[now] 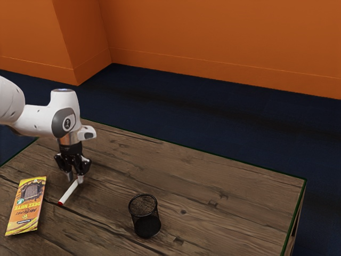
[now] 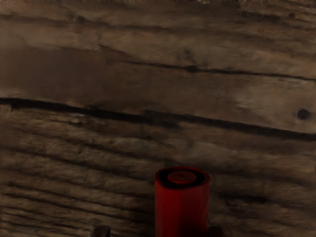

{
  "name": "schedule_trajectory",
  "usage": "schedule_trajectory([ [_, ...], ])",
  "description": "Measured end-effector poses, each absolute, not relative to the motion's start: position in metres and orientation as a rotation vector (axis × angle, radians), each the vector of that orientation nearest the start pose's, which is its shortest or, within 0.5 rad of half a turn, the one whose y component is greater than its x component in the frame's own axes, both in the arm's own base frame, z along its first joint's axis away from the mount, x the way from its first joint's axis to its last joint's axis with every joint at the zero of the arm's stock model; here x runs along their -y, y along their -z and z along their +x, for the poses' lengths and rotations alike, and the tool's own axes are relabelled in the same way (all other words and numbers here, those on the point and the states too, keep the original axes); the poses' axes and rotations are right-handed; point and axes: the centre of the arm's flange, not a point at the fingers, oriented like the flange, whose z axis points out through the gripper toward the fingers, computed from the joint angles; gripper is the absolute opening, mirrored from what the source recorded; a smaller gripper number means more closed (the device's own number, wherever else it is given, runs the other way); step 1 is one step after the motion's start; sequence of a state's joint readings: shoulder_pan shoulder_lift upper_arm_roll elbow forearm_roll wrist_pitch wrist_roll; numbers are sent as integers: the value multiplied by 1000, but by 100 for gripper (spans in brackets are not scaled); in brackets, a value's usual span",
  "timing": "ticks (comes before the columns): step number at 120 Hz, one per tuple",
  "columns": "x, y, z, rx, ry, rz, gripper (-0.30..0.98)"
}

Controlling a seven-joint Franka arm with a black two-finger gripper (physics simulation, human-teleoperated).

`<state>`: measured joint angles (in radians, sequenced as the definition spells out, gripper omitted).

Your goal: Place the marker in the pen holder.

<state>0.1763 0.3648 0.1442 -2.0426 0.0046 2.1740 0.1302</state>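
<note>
Pincer (image 1: 75, 178), one, stands with fingers parted about the red-ended marker (image 1: 68, 193), nearer one finger, presumably to close on it; pen holder (image 1: 144, 216), black mesh, stands apart on the worktop (image 1: 224, 186), mouth upward, suited to receiving it.

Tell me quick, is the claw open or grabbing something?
Claw: open, with its fingers apart down by the marker, not shut on it.
</note>
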Motion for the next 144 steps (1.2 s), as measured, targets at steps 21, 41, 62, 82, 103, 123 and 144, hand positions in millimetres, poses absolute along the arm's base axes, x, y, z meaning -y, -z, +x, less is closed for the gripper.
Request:
schedule_trajectory([
  [21, -179, -244, 541, 271, -373, -3104, -1],
  [41, -178, -250, 542, 260, -358, -3101, -4],
  [62, -153, -326, 556, 125, -156, -3066, -8],
  [82, -64, -417, 531, -122, 110, -3014, -10],
  [103, 46, -466, 490, -334, 399, -2930, -10],
  [123, 112, -472, 474, -395, 516, -2923, -10],
  [144, 160, -457, 451, -370, 545, -2944, -10],
])
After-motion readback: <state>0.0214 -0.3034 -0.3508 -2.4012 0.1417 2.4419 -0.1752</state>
